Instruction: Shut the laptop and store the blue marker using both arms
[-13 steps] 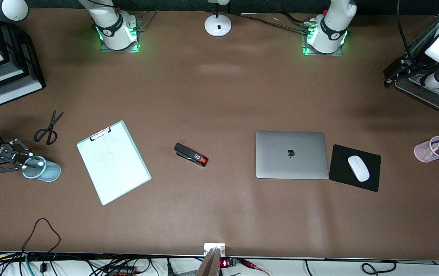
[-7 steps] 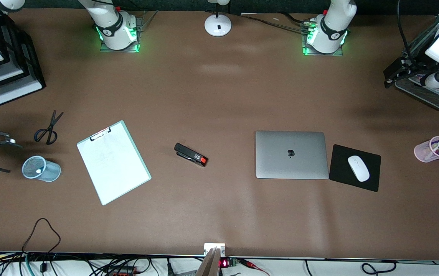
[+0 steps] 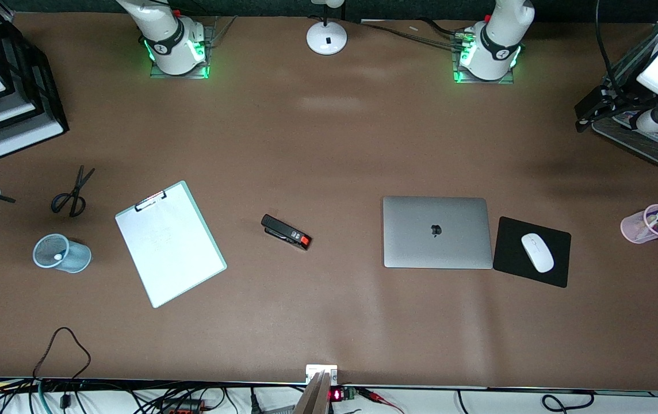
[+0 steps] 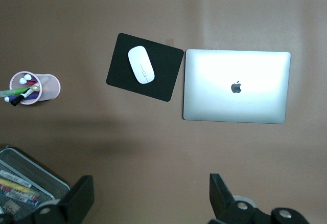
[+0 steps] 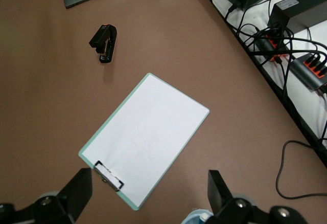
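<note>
The laptop (image 3: 437, 232) lies closed on the table, silver lid up with the dark apple logo; it also shows in the left wrist view (image 4: 236, 87). The blue marker (image 3: 58, 251) stands in a pale blue mesh cup (image 3: 70, 256), with only its whitish end showing. My right gripper (image 3: 1, 223) is open and empty beside that cup, at the right arm's end of the table; the right wrist view (image 5: 150, 196) shows its fingers wide apart, the cup's rim (image 5: 196, 218) by one finger. My left gripper (image 3: 593, 109) waits open and empty at the left arm's end (image 4: 150, 203).
A clipboard (image 3: 170, 244) and black stapler (image 3: 286, 232) lie between cup and laptop, the scissors near the cup. A white mouse (image 3: 537, 252) sits on a black mouse pad (image 3: 559, 270). A pink pen cup (image 3: 648, 224), mesh tray (image 4: 36, 180) and paper trays (image 3: 7, 115) stand at the ends.
My right gripper has drawn back from over the blue cup toward the right arm's end of the table, its fingers spread wider. The marker's whitish end stays in the cup.
</note>
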You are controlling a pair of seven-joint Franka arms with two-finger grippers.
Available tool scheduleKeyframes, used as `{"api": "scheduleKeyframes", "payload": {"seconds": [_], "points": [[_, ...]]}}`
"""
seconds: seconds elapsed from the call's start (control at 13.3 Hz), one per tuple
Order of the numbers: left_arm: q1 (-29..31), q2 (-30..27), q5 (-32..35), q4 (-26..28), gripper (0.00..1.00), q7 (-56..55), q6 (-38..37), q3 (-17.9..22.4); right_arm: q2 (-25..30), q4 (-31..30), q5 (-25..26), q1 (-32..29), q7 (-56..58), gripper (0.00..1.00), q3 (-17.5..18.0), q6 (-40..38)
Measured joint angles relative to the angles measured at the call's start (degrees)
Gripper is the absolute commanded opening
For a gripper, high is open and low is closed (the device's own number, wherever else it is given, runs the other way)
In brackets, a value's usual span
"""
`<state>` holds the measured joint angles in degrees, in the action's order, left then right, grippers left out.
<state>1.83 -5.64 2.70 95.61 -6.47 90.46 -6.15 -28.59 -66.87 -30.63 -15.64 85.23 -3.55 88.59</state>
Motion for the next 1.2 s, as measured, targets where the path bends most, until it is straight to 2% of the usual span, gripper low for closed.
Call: {"api": "scheduleKeyframes", "payload": {"seconds": [0.15,0.53,0.97,1.2], "points": [[0.00,0.00,0.00,0.00,1.00,0.15,0.00,0.00,0.19,2.61,3.68,3.35,-8.19,1.00,0.01,-1.86],[0.00,0.00,0.00,0.05,1.00,0.21,0.00,0.00,0.20,3.97,14.67,12.55,-27.23,1.00,-0.01,-1.97],[0.00,0.00,0.00,0.17,1.00,0.23,-0.09,0.00,0.26,4.47,18.95,15.78,-57.42,1.00,-0.13,-7.24],[0.00,0.00,0.00,0.21,1.00,0.23,-0.19,0.00,0.80,4.72,22.16,15.81,-67.01,1.00,-0.33,-10.77]]}}
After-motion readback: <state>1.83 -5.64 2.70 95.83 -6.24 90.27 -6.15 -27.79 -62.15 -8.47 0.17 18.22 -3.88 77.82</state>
